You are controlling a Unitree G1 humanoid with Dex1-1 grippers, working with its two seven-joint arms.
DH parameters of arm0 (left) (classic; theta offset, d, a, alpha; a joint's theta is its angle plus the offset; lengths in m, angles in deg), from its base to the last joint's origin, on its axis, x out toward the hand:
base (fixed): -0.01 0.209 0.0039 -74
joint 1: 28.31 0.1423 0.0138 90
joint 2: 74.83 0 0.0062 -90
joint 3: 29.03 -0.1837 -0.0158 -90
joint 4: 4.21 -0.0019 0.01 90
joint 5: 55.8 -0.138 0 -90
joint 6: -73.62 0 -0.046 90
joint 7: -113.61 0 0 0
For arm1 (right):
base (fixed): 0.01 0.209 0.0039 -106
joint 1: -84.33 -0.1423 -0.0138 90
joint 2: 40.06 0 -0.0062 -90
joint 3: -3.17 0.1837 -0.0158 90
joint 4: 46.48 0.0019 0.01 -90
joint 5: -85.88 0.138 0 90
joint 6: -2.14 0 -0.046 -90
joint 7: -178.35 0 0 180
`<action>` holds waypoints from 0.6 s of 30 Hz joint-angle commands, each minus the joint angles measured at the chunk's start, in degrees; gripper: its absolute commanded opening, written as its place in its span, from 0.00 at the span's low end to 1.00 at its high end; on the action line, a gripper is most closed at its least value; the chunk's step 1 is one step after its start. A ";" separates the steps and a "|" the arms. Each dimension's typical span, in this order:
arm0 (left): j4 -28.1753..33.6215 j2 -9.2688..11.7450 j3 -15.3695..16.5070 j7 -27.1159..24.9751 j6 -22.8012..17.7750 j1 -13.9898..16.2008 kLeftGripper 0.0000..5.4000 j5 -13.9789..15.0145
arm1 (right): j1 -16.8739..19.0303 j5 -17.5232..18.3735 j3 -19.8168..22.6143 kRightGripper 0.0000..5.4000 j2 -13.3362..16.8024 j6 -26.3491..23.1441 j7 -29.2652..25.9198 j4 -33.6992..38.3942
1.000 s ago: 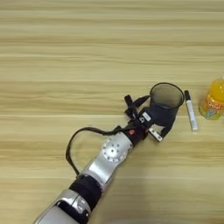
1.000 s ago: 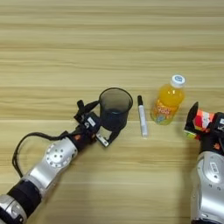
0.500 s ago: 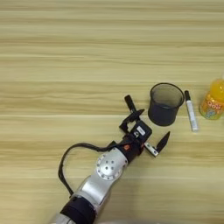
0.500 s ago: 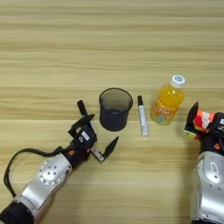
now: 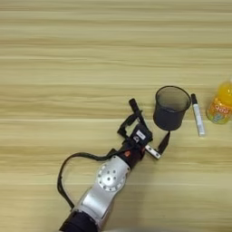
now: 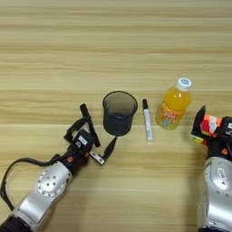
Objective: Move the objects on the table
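Open at the puzzle cube (image 6: 209, 128), the right tool (image 6: 206, 129) is edge-cropped; left tool (image 5: 148, 128) splayed beside pen cup (image 5: 170, 108).

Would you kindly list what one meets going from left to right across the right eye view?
Left gripper, open → black mesh pen cup → white pen with black cap → orange drink bottle → right gripper, open at the puzzle cube.

orange bottle (image 5: 220, 104) cut by edge, cube (image 6: 209, 128) seemingly half hidden

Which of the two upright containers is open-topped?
The black mesh pen cup, beside the open left gripper. The orange bottle wears a white cap.
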 commanded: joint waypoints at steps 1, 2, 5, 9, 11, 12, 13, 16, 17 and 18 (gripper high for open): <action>1.36 -2.93 -0.14 1.62 -0.10 1.73 1.00 -0.46 | 0.07 -0.32 0.03 1.00 -0.01 -0.67 0.16 0.60; 1.49 -3.04 -0.22 2.05 -0.14 2.06 1.00 -0.64 | 0.07 -0.29 0.08 1.00 0.03 -0.63 0.15 0.53; 1.55 -3.14 -0.71 3.27 -0.39 2.74 1.00 -1.52 | 0.06 -0.27 0.17 1.00 0.06 -0.56 0.17 0.45; 1.43 -3.07 -1.32 4.04 -0.72 3.35 1.00 -2.04 | 0.07 -0.33 0.19 1.00 0.07 -0.52 0.22 0.49; 1.35 -3.05 -1.55 4.68 -1.05 3.56 1.00 -2.56 | 0.06 -0.31 0.22 1.00 0.10 -0.50 0.22 0.45; 1.32 -3.10 -1.63 5.04 -1.19 3.71 1.00 -2.84 | 0.05 -0.30 0.23 1.00 0.10 -0.51 0.21 0.44; 1.41 -3.13 -1.73 5.57 -1.29 3.92 1.00 -3.35 | 0.07 -0.29 0.24 1.00 0.11 -0.51 0.20 0.45; 0.89 -3.45 -2.59 6.62 -1.91 4.62 1.00 -4.53 | 0.10 -0.26 0.28 1.00 0.12 -0.53 0.19 0.49; -0.11 -3.66 -3.11 6.97 -2.03 4.74 1.00 -4.89 | 0.11 -0.26 0.30 1.00 0.13 -0.53 0.20 0.50; -1.09 -3.84 -3.47 7.26 -2.14 4.79 1.00 -5.17 | 0.12 -0.27 0.30 1.00 0.14 -0.53 0.20 0.51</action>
